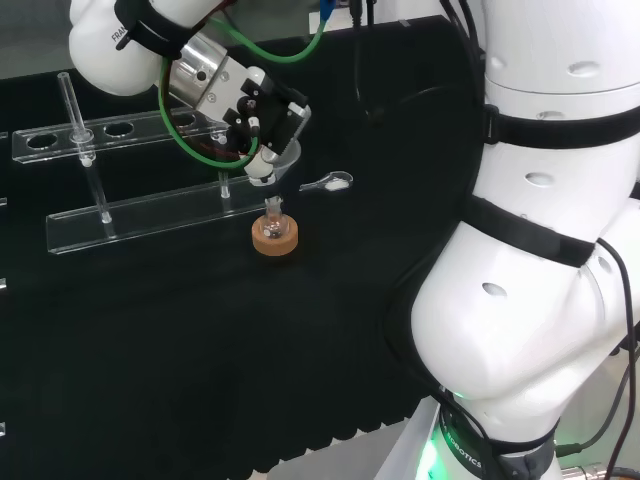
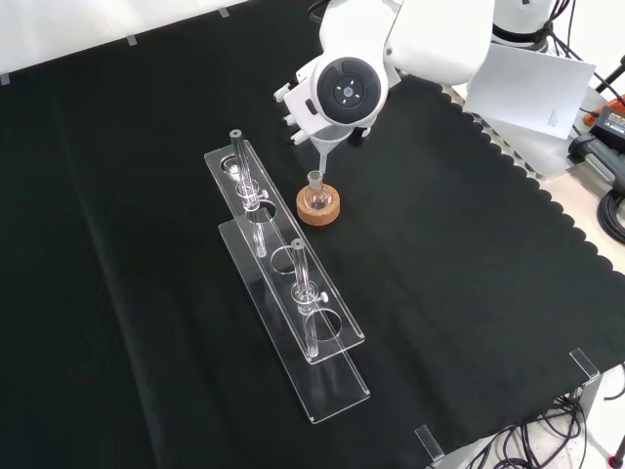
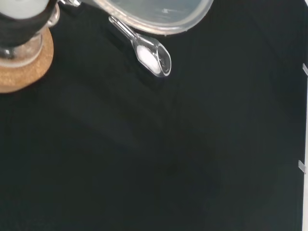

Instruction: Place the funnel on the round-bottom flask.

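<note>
A small clear round-bottom flask (image 1: 273,222) stands upright on a cork ring (image 1: 274,242) in the middle of the cloth. The hand (image 1: 258,112) hangs just above it, its fingers curled round a clear funnel (image 1: 277,162). In the front view the funnel (image 2: 326,145) points its stem down at the flask's neck (image 2: 314,180), with the tip close over the opening; I cannot tell whether they touch. The cork ring (image 2: 318,208) lies under the flask. In the wrist view the funnel's wide rim (image 3: 163,19) shows close up, with the cork ring (image 3: 26,67) beside it.
A clear spoon (image 1: 328,183) holding white powder lies right of the flask in the head view, and shows in the wrist view (image 3: 150,54). A long clear two-level rack with two glass tubes stands close to the flask's left in the front view. The arm's white links (image 1: 540,230) rise at right.
</note>
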### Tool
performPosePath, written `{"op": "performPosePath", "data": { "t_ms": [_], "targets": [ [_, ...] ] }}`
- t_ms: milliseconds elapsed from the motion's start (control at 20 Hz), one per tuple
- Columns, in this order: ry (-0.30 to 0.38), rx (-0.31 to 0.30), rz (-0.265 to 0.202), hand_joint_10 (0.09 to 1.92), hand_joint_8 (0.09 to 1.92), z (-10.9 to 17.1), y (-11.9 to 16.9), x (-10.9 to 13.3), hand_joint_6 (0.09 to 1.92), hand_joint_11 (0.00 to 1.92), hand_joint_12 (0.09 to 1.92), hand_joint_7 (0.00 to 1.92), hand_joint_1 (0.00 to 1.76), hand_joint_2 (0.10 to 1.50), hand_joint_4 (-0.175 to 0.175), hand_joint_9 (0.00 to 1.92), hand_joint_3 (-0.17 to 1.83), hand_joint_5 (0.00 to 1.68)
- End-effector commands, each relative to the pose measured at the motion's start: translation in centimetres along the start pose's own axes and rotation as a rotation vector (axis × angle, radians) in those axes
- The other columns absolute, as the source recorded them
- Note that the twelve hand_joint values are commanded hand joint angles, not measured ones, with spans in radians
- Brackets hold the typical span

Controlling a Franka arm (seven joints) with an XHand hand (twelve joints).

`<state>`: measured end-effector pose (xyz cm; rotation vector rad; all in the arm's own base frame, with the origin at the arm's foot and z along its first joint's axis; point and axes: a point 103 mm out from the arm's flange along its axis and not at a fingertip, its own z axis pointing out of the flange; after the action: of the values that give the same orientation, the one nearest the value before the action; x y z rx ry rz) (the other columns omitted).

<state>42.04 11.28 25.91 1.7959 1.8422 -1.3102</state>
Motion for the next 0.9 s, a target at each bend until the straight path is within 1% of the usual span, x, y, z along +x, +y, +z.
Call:
{"op": "performPosePath", "data": {
  "t_ms": [50, 200, 450, 600, 900],
  "targets": [
    [0.013, -0.014, -0.007, 0.18, 0.65, -0.2, 0.3, 0.5, 1.10, 0.83, 1.11, 1.10, 0.99, 1.14, 0.175, 1.44, 0.00, 0.92],
    [-0.001, -0.006, -0.011, 0.18, 0.65, 0.2, 0.9, 0.5, 1.10, 0.82, 1.11, 1.10, 0.99, 1.14, 0.175, 1.44, 0.00, 0.92],
    [-0.023, -0.014, -0.011, 0.18, 0.65, -0.1, 1.0, 1.0, 1.10, 0.82, 1.11, 1.10, 0.99, 1.14, 0.175, 1.44, 0.00, 0.92],
    [-0.008, -0.002, -0.017, 0.18, 0.65, 0.1, 1.2, 1.0, 1.10, 0.82, 1.11, 1.10, 0.99, 1.14, 0.175, 1.44, 0.00, 0.92],
    [-0.001, 0.000, -0.004, 0.18, 0.65, 0.6, 1.4, 0.2, 1.10, 0.82, 1.11, 1.10, 0.99, 1.14, 0.175, 1.44, 0.00, 0.92]
  ]
}}
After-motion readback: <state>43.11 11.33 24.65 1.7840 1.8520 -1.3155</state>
